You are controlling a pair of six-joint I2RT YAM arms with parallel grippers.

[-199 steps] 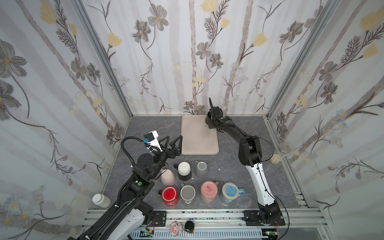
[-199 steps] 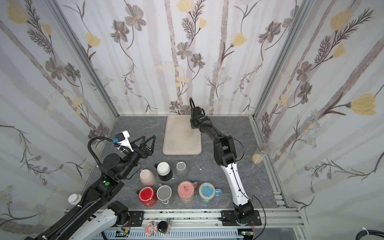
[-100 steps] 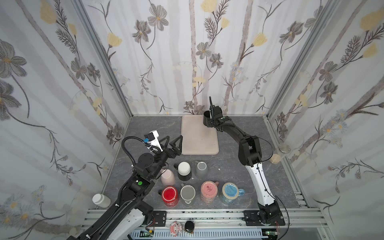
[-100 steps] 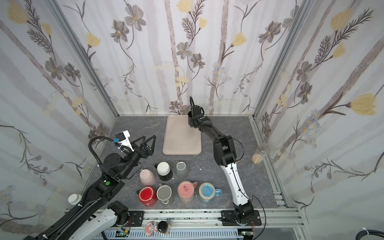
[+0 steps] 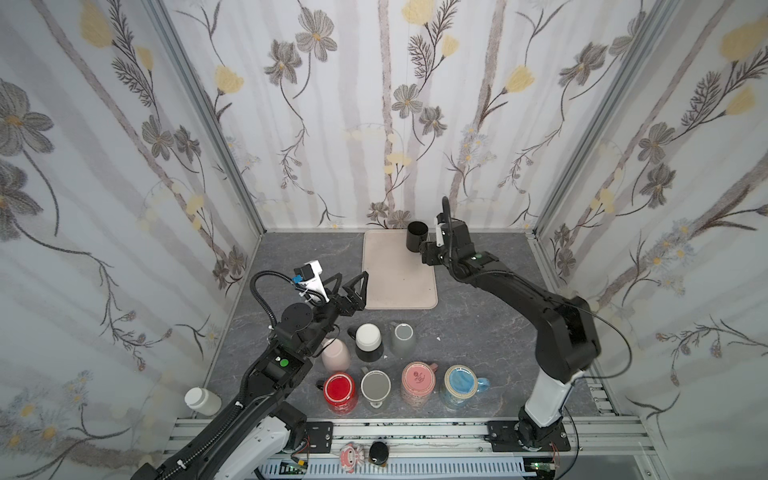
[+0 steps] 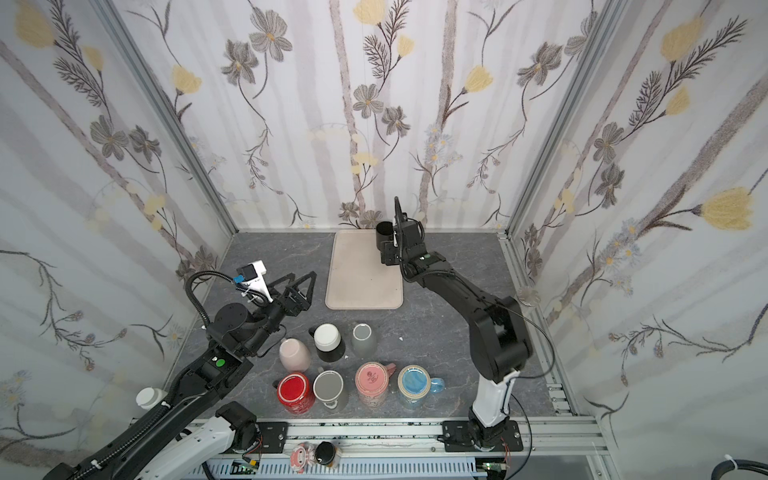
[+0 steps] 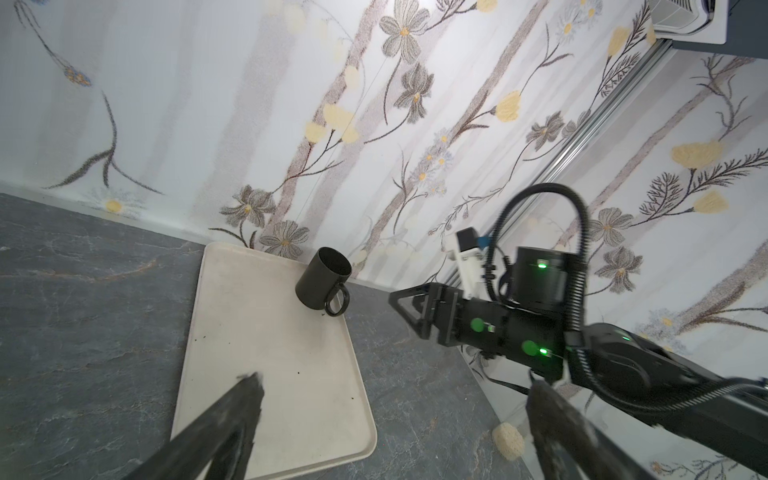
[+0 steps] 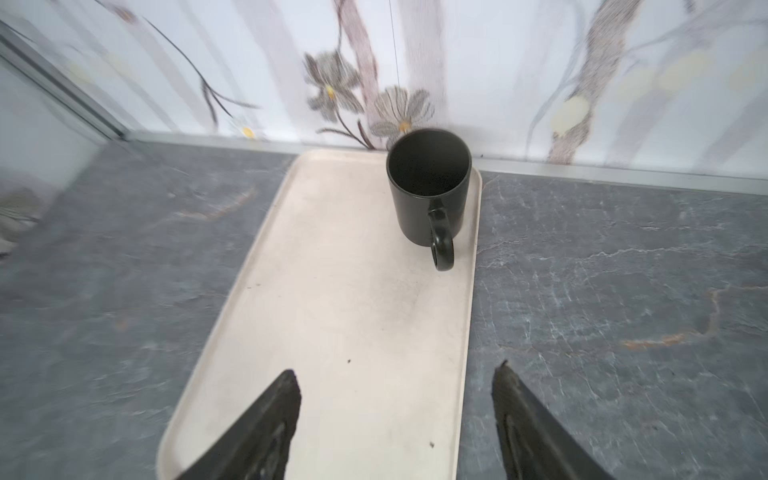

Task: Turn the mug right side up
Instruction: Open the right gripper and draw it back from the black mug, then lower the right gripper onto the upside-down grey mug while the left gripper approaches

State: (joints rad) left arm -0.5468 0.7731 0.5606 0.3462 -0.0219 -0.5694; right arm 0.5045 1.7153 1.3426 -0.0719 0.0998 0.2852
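Note:
The black mug (image 5: 417,237) (image 6: 384,235) stands upright, mouth up, on the far right corner of the beige tray (image 5: 395,286) (image 6: 361,286). In the right wrist view the mug (image 8: 428,187) turns its handle toward my right gripper (image 8: 397,370). That gripper is open, holds nothing and stands a short way back from the mug. In both top views the right gripper (image 5: 424,251) (image 6: 386,253) sits just right of the mug. My left gripper (image 5: 353,276) (image 7: 392,382) hovers open and empty by the tray's near left corner.
Several mugs cluster at the front: red (image 5: 340,388), grey (image 5: 375,386), pink (image 5: 417,380), blue (image 5: 461,382), and behind them pale pink (image 5: 334,353), black with a white base (image 5: 368,338) and grey (image 5: 403,336). A white bottle (image 5: 201,401) stands front left. The back wall is close behind the tray.
My right gripper has opened, let go of the black mug and drawn back a little. The mug now stands free on the tray. The left arm has moved only slightly.

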